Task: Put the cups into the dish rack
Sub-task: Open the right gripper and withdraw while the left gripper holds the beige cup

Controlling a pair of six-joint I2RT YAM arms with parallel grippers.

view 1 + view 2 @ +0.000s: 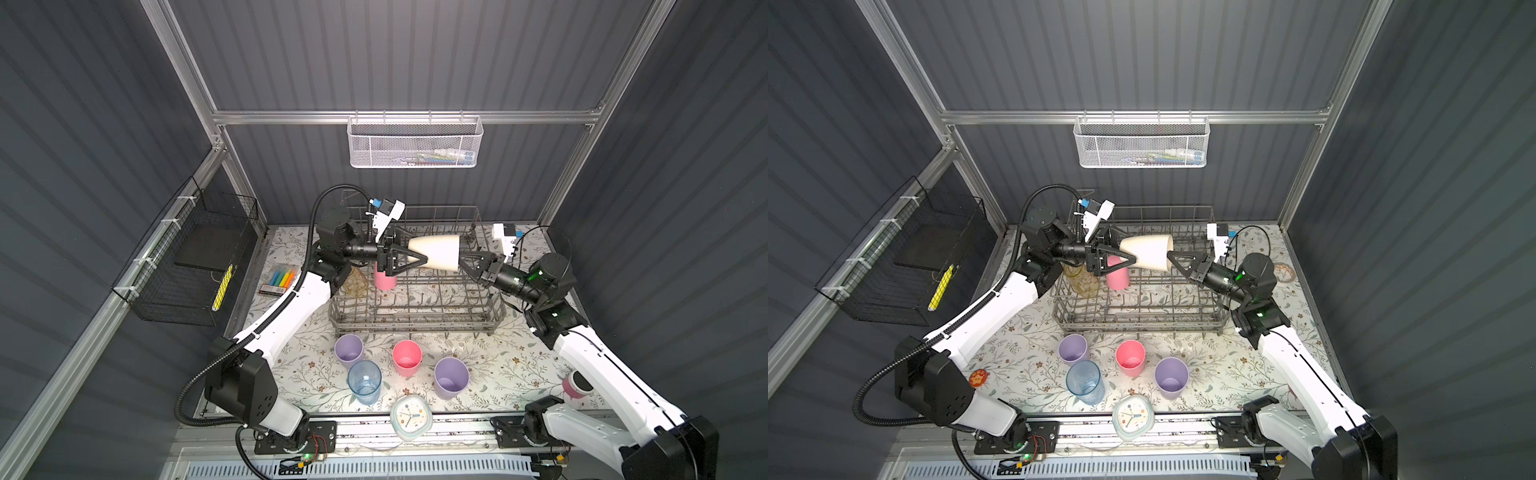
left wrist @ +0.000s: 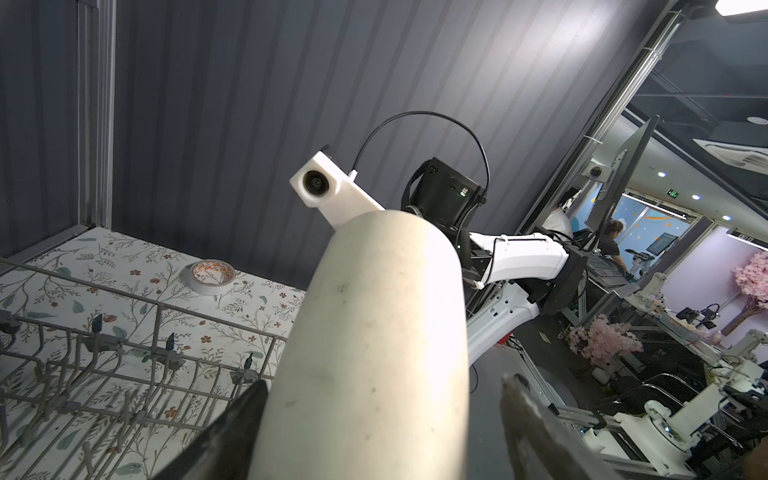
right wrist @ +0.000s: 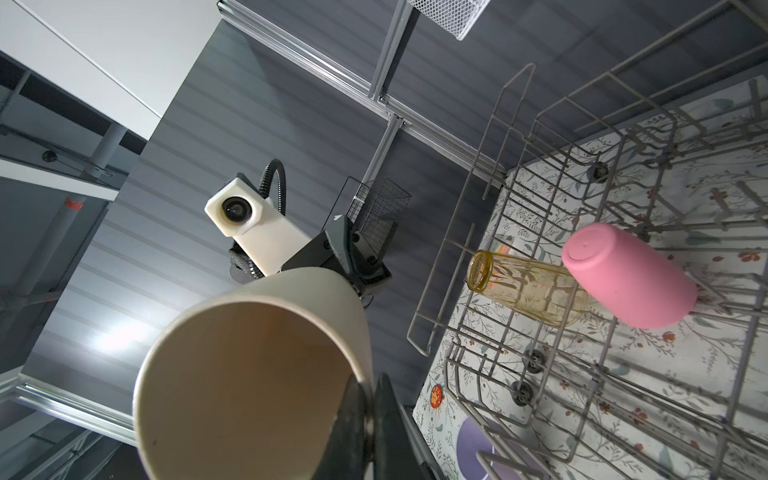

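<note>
At the front edge of the desk (image 1: pixel 519 365) lies a clock (image 1: pixel 410 415); just behind it four cups stand upright and unloaded: a blue cup (image 1: pixel 365 382), a lilac cup (image 1: pixel 451 378), a pink cup (image 1: pixel 407 357) and the other lilac cup (image 1: pixel 349 351). Beyond them sits the rack (image 1: pixel 415 320); at its left end a second pink cup (image 3: pixel 627 276) and a yellow glass (image 3: pixel 525 291) are already loaded, mouth down, just beside each other.

Above the rack's far half the beige cup (image 1: pixel 436 252) hangs on its side, clear of the wires, between the two arms. The right pincer (image 3: pixel 365 399) is clamped on the rim, one finger inside the mouth and one outside. The left pincer (image 1: pixel 415 251) straddles the narrow closed end with its jaws apart; in the left wrist view one finger (image 2: pixel 232 428) sits against the cup wall while the other stands clear of it.

The step in hand looks like a mid-air pass of the beige cup from right to left. The next move calls for the left pincer to close firmly on the narrow end before the right one lets go of the rim; the taper could let the cup slip. After that the cup needs turning mouth down and lowering onto free wires near the second pink cup.
</note>
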